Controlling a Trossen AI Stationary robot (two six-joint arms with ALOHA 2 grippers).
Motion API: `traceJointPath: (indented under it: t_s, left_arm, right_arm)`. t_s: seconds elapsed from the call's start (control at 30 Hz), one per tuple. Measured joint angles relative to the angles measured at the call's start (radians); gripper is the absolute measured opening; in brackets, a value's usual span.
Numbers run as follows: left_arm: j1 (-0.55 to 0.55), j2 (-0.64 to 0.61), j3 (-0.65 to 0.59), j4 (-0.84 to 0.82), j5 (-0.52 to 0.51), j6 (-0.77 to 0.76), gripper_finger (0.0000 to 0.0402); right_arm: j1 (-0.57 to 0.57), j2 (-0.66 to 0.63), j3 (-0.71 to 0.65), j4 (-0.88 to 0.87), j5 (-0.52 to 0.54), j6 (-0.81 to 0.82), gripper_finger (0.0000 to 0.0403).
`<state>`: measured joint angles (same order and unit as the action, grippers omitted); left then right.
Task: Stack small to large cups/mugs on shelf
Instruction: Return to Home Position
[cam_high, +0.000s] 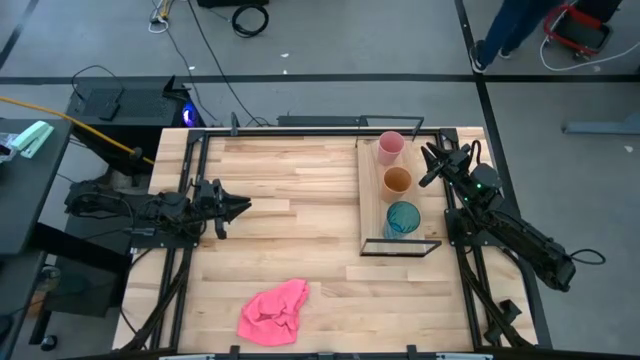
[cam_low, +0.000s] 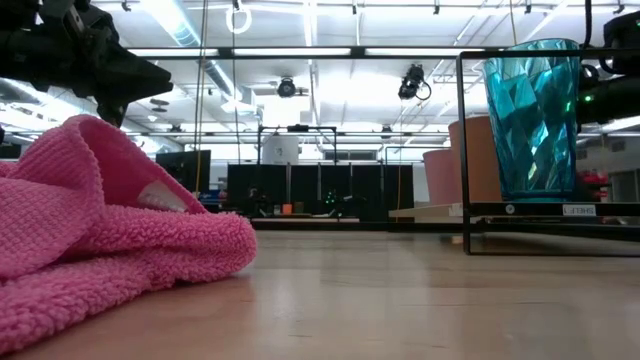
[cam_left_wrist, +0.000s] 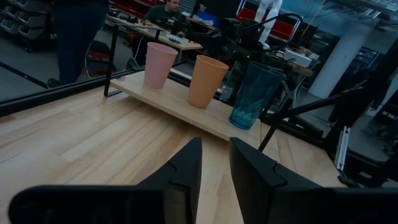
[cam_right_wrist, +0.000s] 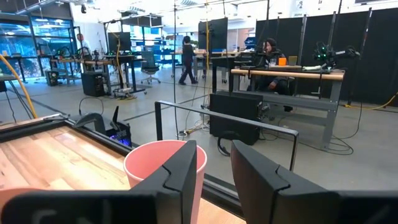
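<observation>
Since my right end effector (cam_high: 426, 167), narrow and empty, hangs near the pink tumbler (cam_high: 390, 147) on the shelf (cam_high: 370, 205), a careless swing could topple it onto the orange tumbler (cam_high: 397, 181); my left end effector (cam_high: 240, 207), also narrow, waits well apart.

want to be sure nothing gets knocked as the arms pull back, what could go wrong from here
1. The right pincer hangs open close beside the pink cup and orange cup. A swing toward the shelf while backing off could tip one.
2. The teal cup stands near the shelf's front end, so a jolt to the shelf might send it off.
The left pincer waits far off at the table's left, so it poses little risk.
</observation>
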<state>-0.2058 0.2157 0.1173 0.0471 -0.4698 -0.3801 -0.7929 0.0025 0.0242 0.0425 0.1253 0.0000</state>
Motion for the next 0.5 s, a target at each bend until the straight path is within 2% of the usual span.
traceJointPath:
  t_s: [0.5]
  left_arm:
    - [0.000,0.000,0.000,0.000,0.000,0.000,0.0087]
  right_arm:
    - [0.000,0.000,0.000,0.000,0.000,0.000,0.0107]
